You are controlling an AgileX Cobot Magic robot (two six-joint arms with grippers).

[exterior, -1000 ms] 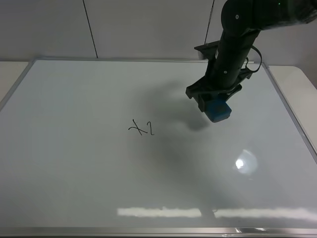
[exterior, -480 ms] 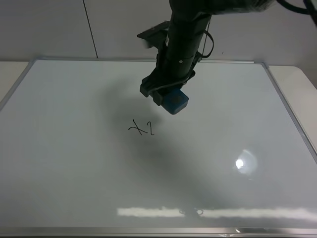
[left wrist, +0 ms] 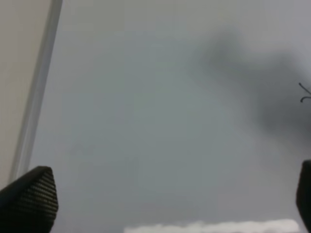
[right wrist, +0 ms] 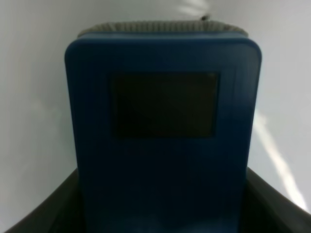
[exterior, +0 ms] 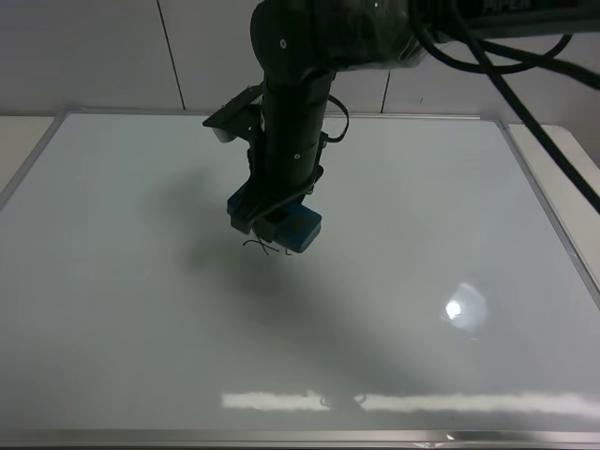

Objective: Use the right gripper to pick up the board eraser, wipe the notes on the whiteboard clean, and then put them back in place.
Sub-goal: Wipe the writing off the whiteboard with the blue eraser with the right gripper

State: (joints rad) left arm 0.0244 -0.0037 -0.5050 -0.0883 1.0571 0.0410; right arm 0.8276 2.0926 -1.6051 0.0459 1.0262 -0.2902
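Right gripper [exterior: 274, 217]: clamped on the board eraser [exterior: 298, 230]; sat left of centre in the high view's upper half.
Board eraser: blue; its lower edge overlapped the notes [exterior: 255, 246]; contact with the whiteboard [exterior: 441, 206] could not be told.
Notes: thin black strokes showed at the eraser's lower left.
Left gripper [left wrist: 167, 196]: fingers wide apart, empty, above bare board.

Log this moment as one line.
right gripper: shut on board eraser | board eraser: over notes on whiteboard | left gripper: open, empty
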